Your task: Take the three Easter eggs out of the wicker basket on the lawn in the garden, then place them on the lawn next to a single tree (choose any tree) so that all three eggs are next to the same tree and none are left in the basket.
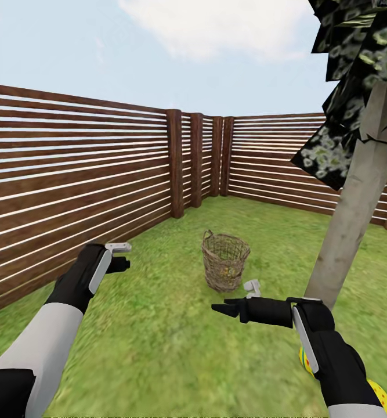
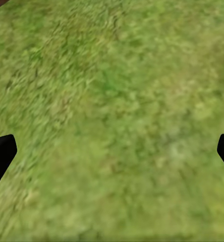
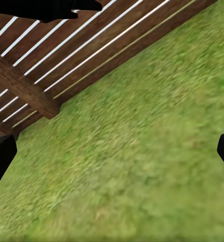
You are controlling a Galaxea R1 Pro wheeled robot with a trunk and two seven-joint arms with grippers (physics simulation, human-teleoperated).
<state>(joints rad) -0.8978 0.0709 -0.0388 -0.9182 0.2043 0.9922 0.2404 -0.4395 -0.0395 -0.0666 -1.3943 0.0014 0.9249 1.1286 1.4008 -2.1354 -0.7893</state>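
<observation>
Two Easter eggs (image 1: 379, 395) are seen on the lawn (image 1: 158, 348) by the tree (image 1: 355, 220), partly hidden behind the right arm. A third seems left in the wicker basket (image 1: 225, 261). Left gripper (image 1: 123, 264) and right gripper (image 1: 225, 307) are held wide open, empty.

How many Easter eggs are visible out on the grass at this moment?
2, both partly hidden by the right arm: one egg by the tree base, another egg nearer the picture's bottom-right corner. Yellow shows through the wicker basket weave, possibly a third.
</observation>
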